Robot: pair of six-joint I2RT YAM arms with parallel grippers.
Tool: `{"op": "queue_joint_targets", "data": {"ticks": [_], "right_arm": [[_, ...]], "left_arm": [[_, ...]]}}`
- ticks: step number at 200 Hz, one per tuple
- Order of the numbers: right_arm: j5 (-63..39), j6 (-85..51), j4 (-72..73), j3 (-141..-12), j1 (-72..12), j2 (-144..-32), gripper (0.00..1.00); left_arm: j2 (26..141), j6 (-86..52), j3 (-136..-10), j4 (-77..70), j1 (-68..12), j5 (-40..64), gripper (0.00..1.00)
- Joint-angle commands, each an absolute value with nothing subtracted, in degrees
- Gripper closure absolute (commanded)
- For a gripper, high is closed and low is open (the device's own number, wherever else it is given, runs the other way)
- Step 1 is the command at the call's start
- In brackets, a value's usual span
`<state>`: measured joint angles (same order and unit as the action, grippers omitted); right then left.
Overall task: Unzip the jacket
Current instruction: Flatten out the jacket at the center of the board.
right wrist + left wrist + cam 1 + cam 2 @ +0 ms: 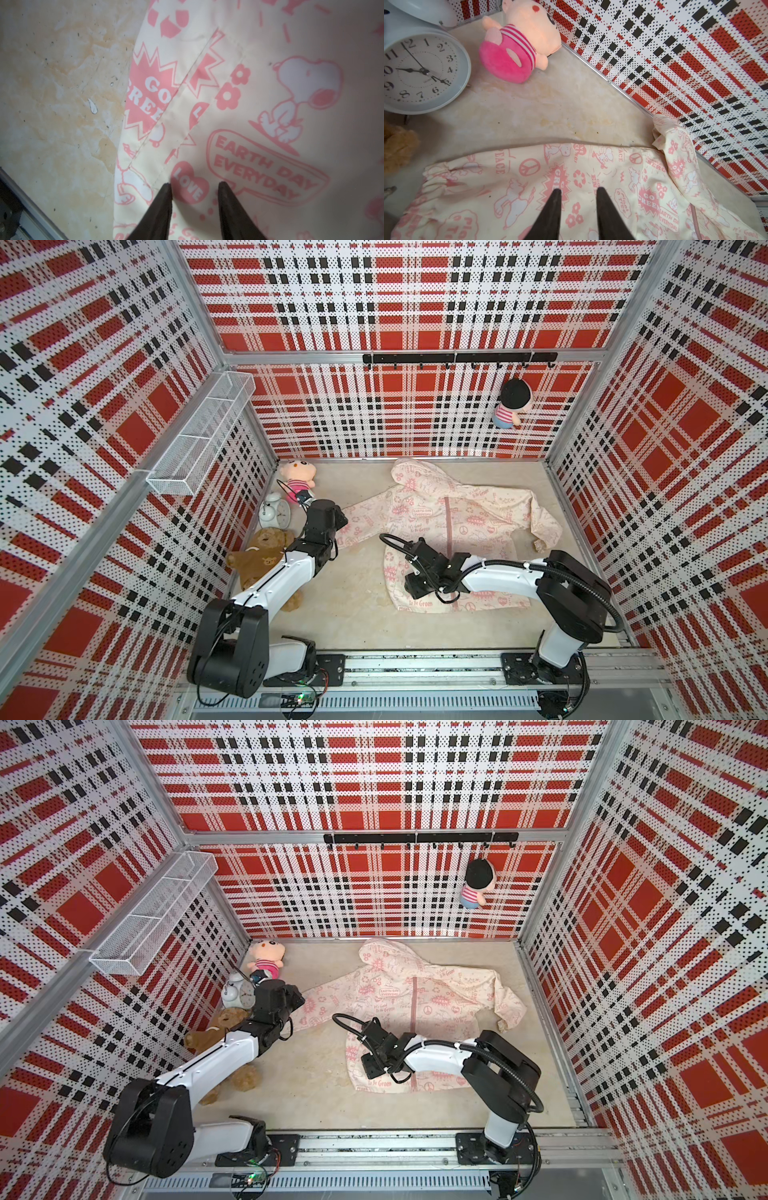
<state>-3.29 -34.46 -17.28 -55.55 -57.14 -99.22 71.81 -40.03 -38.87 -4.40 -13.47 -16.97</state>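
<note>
Jacket (457, 522): flat on the table (353, 593), front up, hood by the back wall, sleeves spread
Zipper (451, 531): pink, down the front middle, closed where it shows; the right arm hides part of it
Left gripper (578, 190): jaws partly spread over the sleeve that reaches toward the clock (423, 70), no cloth bunched between them; contact cannot be told
Right gripper (195, 185): jaws partly spread over the lower front at a "LOVE" heart, near the jacket's side edge, pinching nothing
Doll (519, 47): just beside the clock
Bear (262, 560): by the side wall, partly under the left arm
</note>
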Motion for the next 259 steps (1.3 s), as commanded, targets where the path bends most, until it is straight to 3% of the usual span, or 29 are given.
{"op": "queue_joint_targets", "data": {"ticks": [1, 26, 37, 70, 97, 128, 142, 175, 210, 259], "right_arm": [[-5.6, -35.9, -12.8, -57.0, -57.7, -98.1, 0.55], [-1.1, -34.4, -18.4, -58.9, -57.0, -92.6, 0.28], [2.3, -34.2, -23.4, -59.5, -56.2, -89.5, 0.21], [12.1, -39.2, -38.9, -55.0, -50.3, -73.7, 0.01], [15.8, -43.2, -49.4, -48.7, -39.8, -60.8, 0.01], [8.3, -40.9, -51.2, -42.5, -22.2, -52.5, 0.09], [6.4, -41.6, -51.4, -41.5, -18.1, -52.6, 0.11], [4.3, -50.4, -48.7, -38.7, -15.8, -53.8, 0.09], [11.5, -58.0, -48.3, -34.7, -15.7, -54.1, 0.09], [19.5, -63.7, -46.3, -33.5, -15.6, -59.2, 0.1]], "left_arm": [[65.8, -40.5, -35.6, -2.7, -16.5, -17.9, 0.5], [61.2, -41.7, -33.9, 0.8, -19.5, -18.5, 0.31], [60.9, -42.6, -34.2, 3.4, -21.4, -19.1, 0.23], [62.2, -48.5, -33.4, 6.4, -31.2, -20.5, 0.16], [65.2, -55.5, -31.9, 6.7, -39.5, -18.9, 0.15], [65.9, -63.0, -28.3, 6.8, -44.5, -12.7, 0.15], [64.4, -65.7, -26.2, 7.2, -46.5, -11.4, 0.15], [61.4, -71.1, -21.1, 6.9, -48.2, -7.2, 0.14], [58.6, -77.3, -13.9, -2.5, -48.2, -3.8, 0.13], [68.3, -82.1, -10.9, -18.9, -49.1, 0.5, 0.13]]}}
